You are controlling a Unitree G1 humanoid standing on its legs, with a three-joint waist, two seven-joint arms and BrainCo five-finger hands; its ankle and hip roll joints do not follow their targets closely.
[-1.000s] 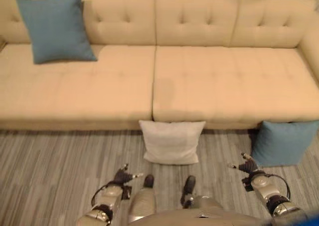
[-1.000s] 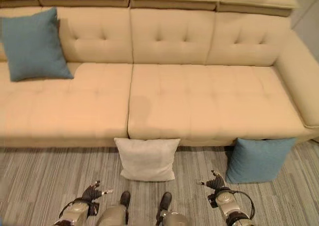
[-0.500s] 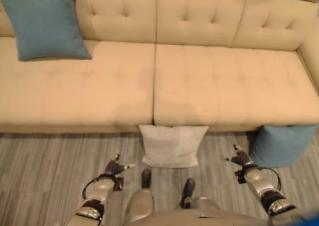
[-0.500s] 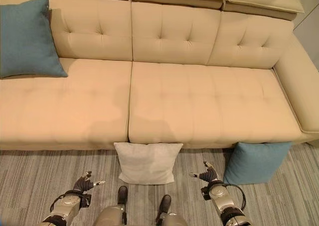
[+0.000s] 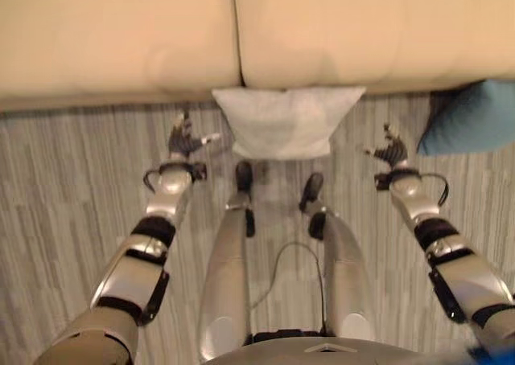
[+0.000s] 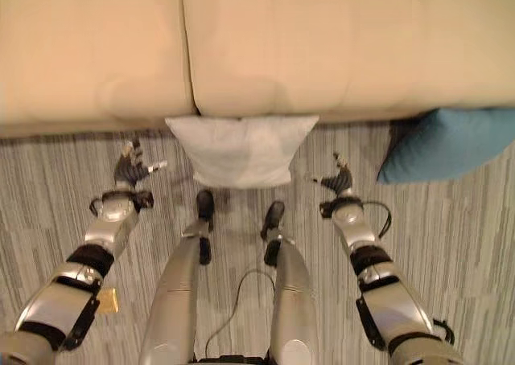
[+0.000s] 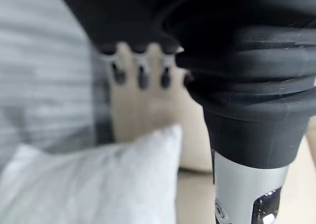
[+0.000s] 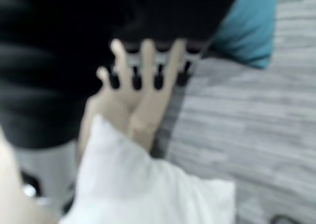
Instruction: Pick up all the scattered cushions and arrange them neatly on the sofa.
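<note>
We see a white cushion (image 6: 240, 149) on the floor (image 6: 56, 180). It leans against the front of the sofa (image 6: 322, 43), right under the line where the two seat pads meet. It stands between our two hands, and neither hand touches it.

A blue cushion (image 6: 451, 144) is on the floor too, off to our right. It also sits against the front of the sofa. It is well apart from the white cushion.

Our left hand (image 5: 185, 140) hangs over the floor just beside the left edge of the white cushion. Its fingers are spread wide and the thumb points at the cushion. It holds nothing. In the left wrist view we see the dark fingertips (image 7: 140, 77) lined up, with the white cushion and the sofa front past them.

Our right hand (image 5: 392, 149) hangs over the floor between the white cushion and the blue cushion. Its fingers are spread out as well, and it holds nothing. In the right wrist view the fingers (image 8: 148, 61) are straight, with the white cushion on one side and the blue cushion on the other.

The floor is grey with thin stripes. The sofa is soft tan.
</note>
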